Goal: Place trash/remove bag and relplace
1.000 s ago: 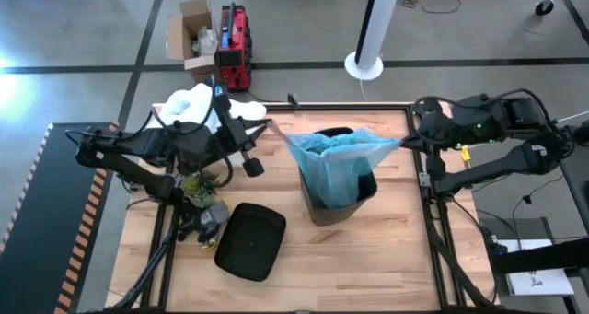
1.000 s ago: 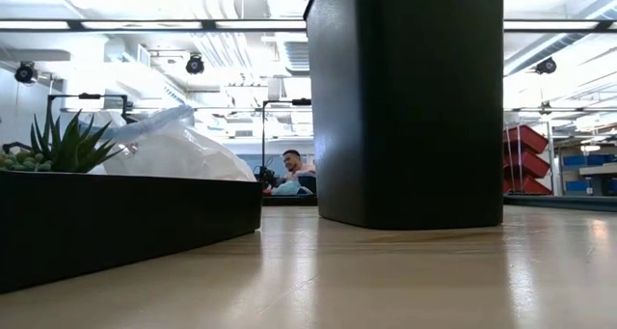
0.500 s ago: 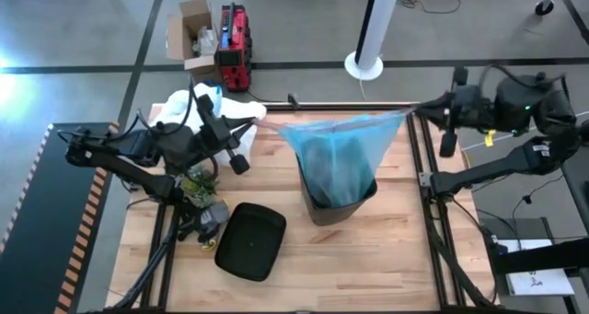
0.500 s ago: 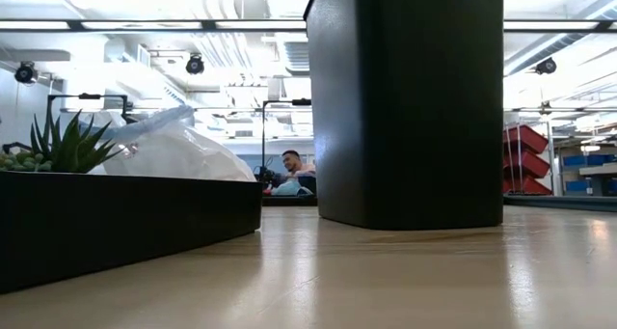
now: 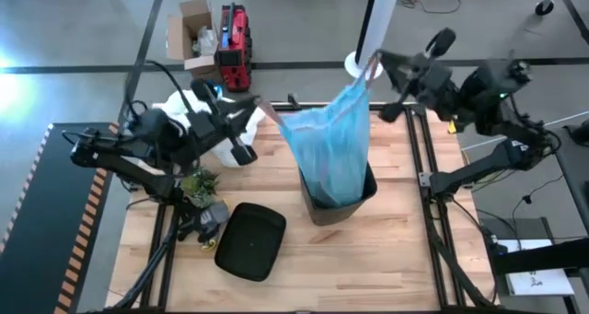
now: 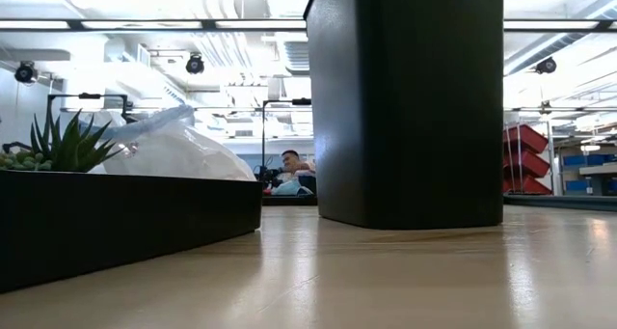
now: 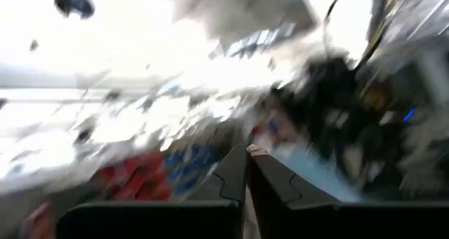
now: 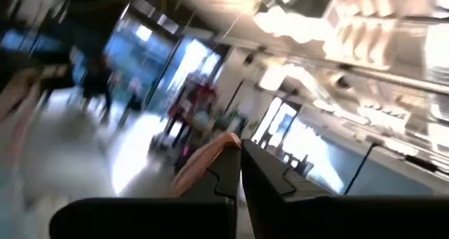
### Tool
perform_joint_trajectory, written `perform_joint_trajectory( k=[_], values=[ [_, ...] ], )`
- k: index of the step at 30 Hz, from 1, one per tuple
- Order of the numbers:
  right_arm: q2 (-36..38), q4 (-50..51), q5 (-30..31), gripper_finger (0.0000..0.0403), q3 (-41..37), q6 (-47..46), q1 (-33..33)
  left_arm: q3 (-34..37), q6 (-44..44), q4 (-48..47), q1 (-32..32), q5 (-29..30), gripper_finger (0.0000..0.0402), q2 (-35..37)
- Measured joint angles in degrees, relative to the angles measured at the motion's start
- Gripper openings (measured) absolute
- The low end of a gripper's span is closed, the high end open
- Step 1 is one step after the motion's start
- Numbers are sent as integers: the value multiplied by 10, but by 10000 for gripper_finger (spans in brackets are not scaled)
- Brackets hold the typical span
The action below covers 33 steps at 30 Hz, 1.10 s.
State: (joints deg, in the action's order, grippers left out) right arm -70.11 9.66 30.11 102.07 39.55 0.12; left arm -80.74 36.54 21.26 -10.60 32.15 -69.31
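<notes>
The light-blue bag (image 5: pixel 333 148) rises out of the black bin (image 5: pixel 366 196), and its lower end is still inside the bin. My left gripper (image 5: pixel 259 105) is shut on the bag's rim at the bin's left. My right gripper (image 5: pixel 375 62) is shut on the rim's highest point, above the bin's far side. Both wrist views show shut fingers with a pinkish strip between them. In the low view the bin (image 6: pixel 410 102) fills the middle and both grippers are out of frame. No trash shows. My left gripper pinches the bag's rim at its left corner (image 5: pixel 273 119), where a pinkish drawstring (image 7: pixel 257 150) shows between the shut fingertips. It comes from the table's left. The film runs taut from there toward the bin. My right gripper pinches the rim's opposite side at a pinkish drawstring (image 8: pixel 210 153), its fingers reaching in from the table's right and raised high. The bag hangs taut below this point (image 5: pixel 366 75), with its bottom in the bin.
The bin's black lid (image 5: pixel 249 241) lies on the table near the left front and fills the low view's left (image 6: pixel 116 223). A small green plant (image 5: pixel 197 181) stands beside it. A white plastic bag (image 5: pixel 195 106) lies at the far left corner. Boxes stand on the floor beyond.
My right gripper has risen and swung from the table's right edge toward the far side above the bin, tipping upward. My left gripper has lifted slightly toward the far left. The bag, first spread wide over the bin's mouth, is now drawn up into a tall taut peak.
</notes>
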Motion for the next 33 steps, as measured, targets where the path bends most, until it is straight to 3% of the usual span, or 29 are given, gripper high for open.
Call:
perform_joint_trajectory(
  k=[2, 4, 7, 11, 14, 23, 27, 31, 33],
  values=[
    [-22, -28, -7, 0, 16, -9, 0, -36, -12, 7, 11, -64, 1, -19],
    [-43, 6, -15, 0, 40, -9, 0, -75, -40, 8, 25, -108, 1, -44],
    [-71, 40, -15, 0, 80, -14, 2, -124, -80, -7, 45, -112, 1, -86],
    [-97, 11, -15, 0, 119, -26, 1, -181, -95, -61, 62, -111, 1, -146],
    [-114, 18, -8, 0, 143, 11, 1, -244, -96, -95, 76, -111, 1, -190],
    [-136, 16, 0, 0, 206, 11, 0, -545, -245, -265, 163, -129, 1, -316],
    [-139, 83, -22, 0, 202, -12, 3, -493, -284, -198, 190, -180, 0, -300],
    [-141, 185, -42, 0, 198, -46, -1, -493, -330, -228, 202, -227, 0, -289],
    [-143, 223, -79, 0, 197, -66, -7, -494, -331, -235, 202, -229, 0, -288]
  ],
)
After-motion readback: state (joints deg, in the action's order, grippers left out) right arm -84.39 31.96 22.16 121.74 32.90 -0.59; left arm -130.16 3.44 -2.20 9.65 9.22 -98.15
